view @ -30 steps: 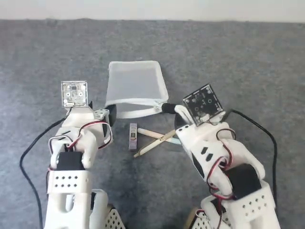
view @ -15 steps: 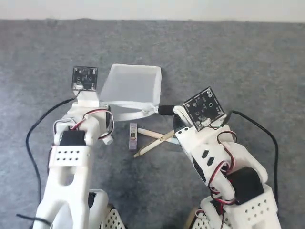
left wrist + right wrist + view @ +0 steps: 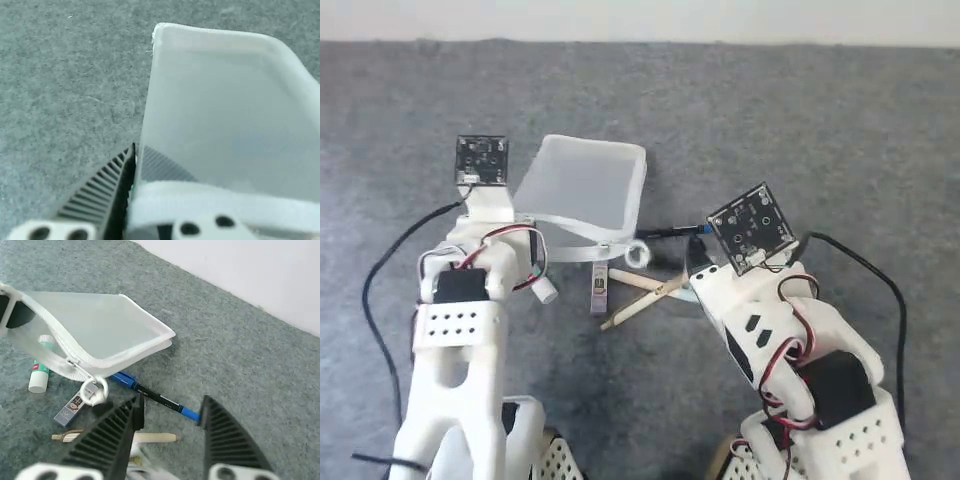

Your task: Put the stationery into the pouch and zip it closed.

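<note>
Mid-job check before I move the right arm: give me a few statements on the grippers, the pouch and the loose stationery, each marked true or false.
1. The left gripper is clamped on the edge of the pouch. True.
2. The right gripper is shut on the blue pen. False: it is open, and the pen lies on the mat beyond its fingers.
3. The pouch is zipped closed. False: its mouth gapes open, with the zip pull ring hanging at one end.
4. The wooden sticks lie on the mat, outside the pouch. True.
</note>
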Tool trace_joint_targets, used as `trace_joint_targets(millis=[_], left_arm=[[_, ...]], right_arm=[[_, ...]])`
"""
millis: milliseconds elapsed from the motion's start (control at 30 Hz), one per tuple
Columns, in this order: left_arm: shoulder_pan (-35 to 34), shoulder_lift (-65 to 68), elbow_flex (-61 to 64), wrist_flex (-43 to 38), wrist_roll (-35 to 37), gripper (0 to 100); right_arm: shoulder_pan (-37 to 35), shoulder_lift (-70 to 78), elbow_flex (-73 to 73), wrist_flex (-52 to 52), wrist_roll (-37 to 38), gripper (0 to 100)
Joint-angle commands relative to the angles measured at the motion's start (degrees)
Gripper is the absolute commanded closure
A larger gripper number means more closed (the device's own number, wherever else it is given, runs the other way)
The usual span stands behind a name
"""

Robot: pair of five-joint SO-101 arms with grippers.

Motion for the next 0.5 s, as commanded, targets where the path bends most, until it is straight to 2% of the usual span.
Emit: trace_joint_targets(millis=[0, 167, 467], left_arm=[[-2.0, -1.5, -3.8, 2.2, 1.8, 99], [-3.9, -1.5, -4.2, 2.2, 2.0, 99], [-6.9, -1.5, -5.3, 3.4, 4.6, 99]], right_arm=[[-0.4, -0.7, -0.9, 0.1, 0.6, 79.3], [-0.3, 3.0, -1.0, 0.0, 0.6, 79.3], [3.9, 20.4, -7.1, -0.2, 0.0, 79.3]])
